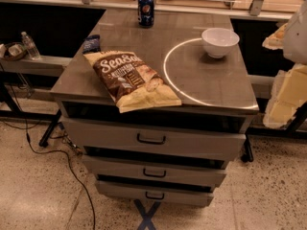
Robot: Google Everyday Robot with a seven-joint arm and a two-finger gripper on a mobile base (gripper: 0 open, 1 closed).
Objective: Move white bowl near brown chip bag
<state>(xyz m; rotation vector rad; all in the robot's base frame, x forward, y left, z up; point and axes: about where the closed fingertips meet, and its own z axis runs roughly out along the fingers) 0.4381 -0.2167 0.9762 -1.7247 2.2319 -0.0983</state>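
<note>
The white bowl [219, 41] stands upright on the right rear part of the grey table top [211, 87]. The brown chip bag [129, 78] lies flat on the left front part, its lower end at the front edge, about a bowl's width or more from the bowl. My gripper [280, 67] hangs at the right edge of the view, off the table's right side and to the right of the bowl. Its two pale fingers [287, 96] stand apart with nothing between them.
A blue can [146, 10] stands at the table's back edge. A small dark blue packet [90, 43] lies behind the chip bag's top end. The table has three drawers [151, 139] below. A water bottle [30, 45] stands on a shelf at left. Cables run across the floor.
</note>
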